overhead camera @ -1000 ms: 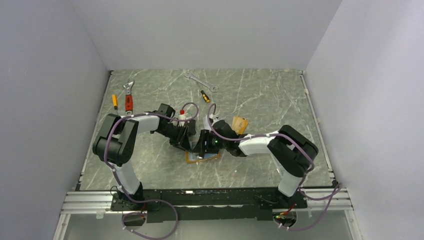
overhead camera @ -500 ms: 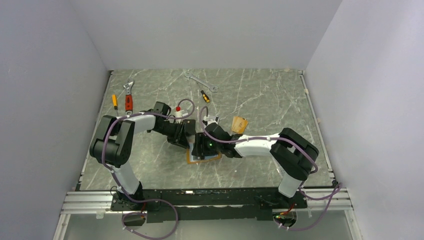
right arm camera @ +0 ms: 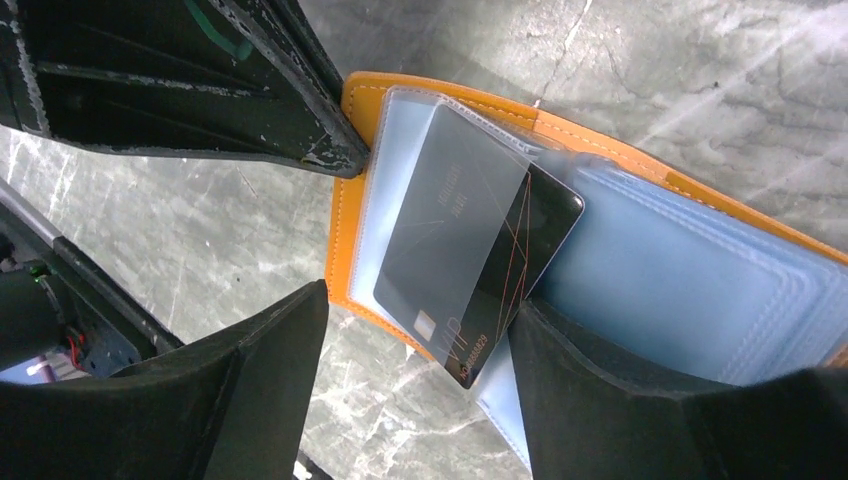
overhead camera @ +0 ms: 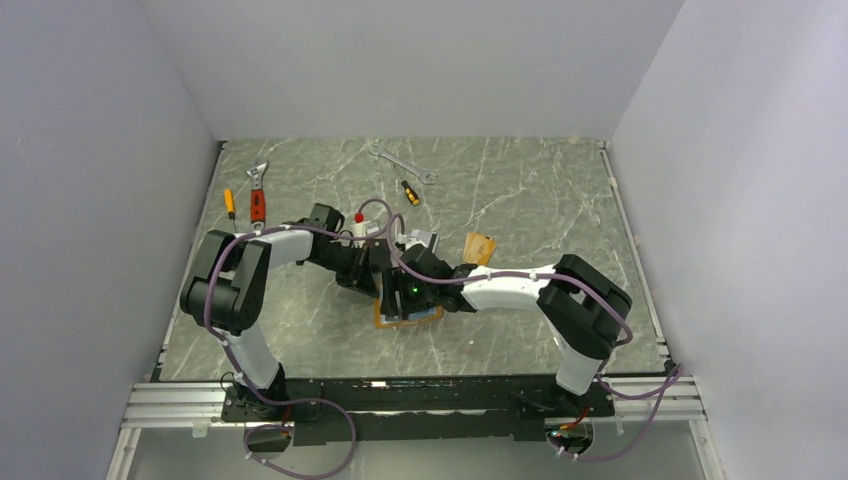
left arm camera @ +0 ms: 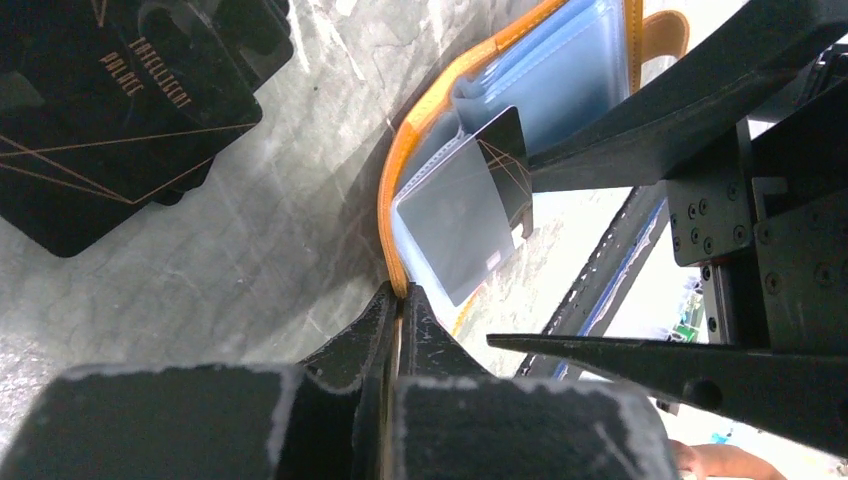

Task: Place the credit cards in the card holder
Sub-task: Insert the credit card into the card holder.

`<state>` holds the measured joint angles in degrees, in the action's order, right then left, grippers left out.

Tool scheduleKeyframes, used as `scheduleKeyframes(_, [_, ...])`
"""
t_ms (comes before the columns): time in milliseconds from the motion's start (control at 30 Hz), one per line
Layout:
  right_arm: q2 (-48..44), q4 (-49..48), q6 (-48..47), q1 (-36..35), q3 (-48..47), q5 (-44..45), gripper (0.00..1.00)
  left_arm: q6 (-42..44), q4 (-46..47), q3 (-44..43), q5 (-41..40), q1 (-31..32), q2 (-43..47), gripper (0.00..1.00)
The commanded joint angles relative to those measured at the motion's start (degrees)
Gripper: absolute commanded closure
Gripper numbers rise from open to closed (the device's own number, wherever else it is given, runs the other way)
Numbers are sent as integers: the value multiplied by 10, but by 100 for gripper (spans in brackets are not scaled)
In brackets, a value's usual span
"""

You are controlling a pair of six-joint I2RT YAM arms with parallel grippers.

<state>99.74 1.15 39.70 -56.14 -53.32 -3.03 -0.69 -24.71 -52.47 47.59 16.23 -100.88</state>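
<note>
Far out to the left of the card holder, a yellow-handled screwdriver and a red-handled wrench lie side by side on the bench, well apart from it.

Coming in, my left arm reaches across to the holder's left side. On the left wrist camera, a black card with thin gold lines lies flat on the bench, off the holder's orange edge and not touching it.

The left jaws are pinched tight on that orange edge. I can see the rim running straight into the closed tips. The holder lies open, clear pockets facing up.

Now the card itself. A dark card with a chip sits at a slant in the pocket nearest the gripped edge. Most of it is under the clear sleeve, and a strip along one side pokes out bare.

The right jaws hang over it and stand wide, holding nothing. One of the fingers is toward the gripped edge and the other is on the far side of the card. Whether that far one brushes the card, I can't tell.

From above, my right arm covers most of the holder, so only its orange front edge and some of the blue pockets show.

Behind the holder, toward the back wall, there's a small screwdriver, and further back a spanner.

Just to the right of the holder, near it but apart, the orange-tan cards lie together on the bench.
</note>
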Motion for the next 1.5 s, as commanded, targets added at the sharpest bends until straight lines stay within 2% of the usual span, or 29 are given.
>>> scheduleKeyframes(0, [-33, 37, -5, 18, 42, -9, 33, 28, -5, -7, 21, 1, 1, 100])
scheduleKeyframes(300, [-70, -49, 24, 62, 107, -77, 37, 32, -8, -11, 9, 2, 0, 100])
scheduleKeyframes(500, [-67, -73, 34, 77, 109, -84, 49, 32, -9, -13, 7, 6, 0, 99])
scheduleKeyframes(1100, [1, -75, 22, 57, 27, -98, 50, 32, -9, -21, 11, 17, -7, 98])
scheduleKeyframes(1333, [4, -77, 17, 46, 10, -104, 50, 32, -9, -23, 8, 20, -6, 97])
scheduleKeyframes(1467, [-19, -86, 14, 45, 18, -112, 52, 47, -31, -38, 0, 20, -9, 92])
